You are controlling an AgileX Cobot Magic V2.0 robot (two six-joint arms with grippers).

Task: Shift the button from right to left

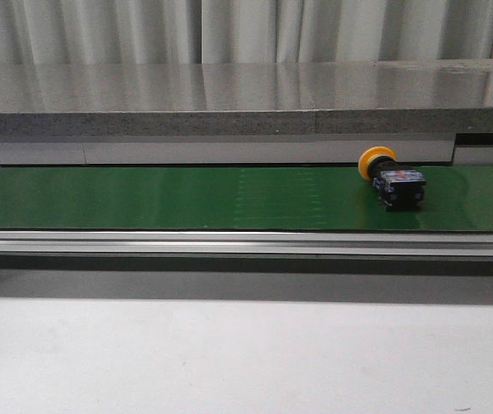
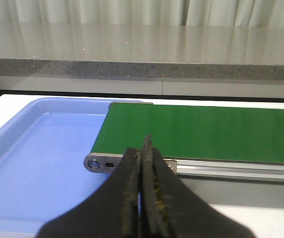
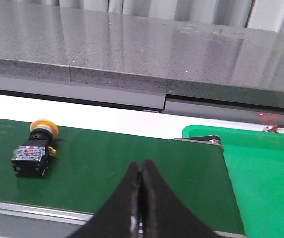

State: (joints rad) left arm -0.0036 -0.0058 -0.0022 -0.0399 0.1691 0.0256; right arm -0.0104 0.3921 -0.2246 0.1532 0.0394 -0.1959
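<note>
From the front camera I see the button (image 1: 390, 177) lying on its side on the green belt (image 1: 186, 197), over toward the right end of it. Its yellow cap (image 1: 373, 161) faces the far side, close to the belt's back edge, and the black body (image 1: 401, 189) points back toward me, with a small red-white mark on its upper face. Neither arm shows in this view.

My right wrist camera picks the button (image 3: 34, 152) up as well, resting on the belt (image 3: 132, 168) well apart from the right gripper (image 3: 140, 186). That gripper's fingers are pressed together with nothing between them. Past the belt's end on that side sits a green tray (image 3: 261, 163) (I can only see part of it).

On the left wrist camera, the left gripper (image 2: 143, 163) is likewise clenched on nothing, its fingertips meeting in front of the belt's (image 2: 201, 131) other end. A light blue tray (image 2: 37, 153) sits beside and partly under that end. The button is out of this view.

Behind the belt runs a grey speckled counter (image 1: 229, 99), with pale curtains (image 1: 255, 30) at the back.
</note>
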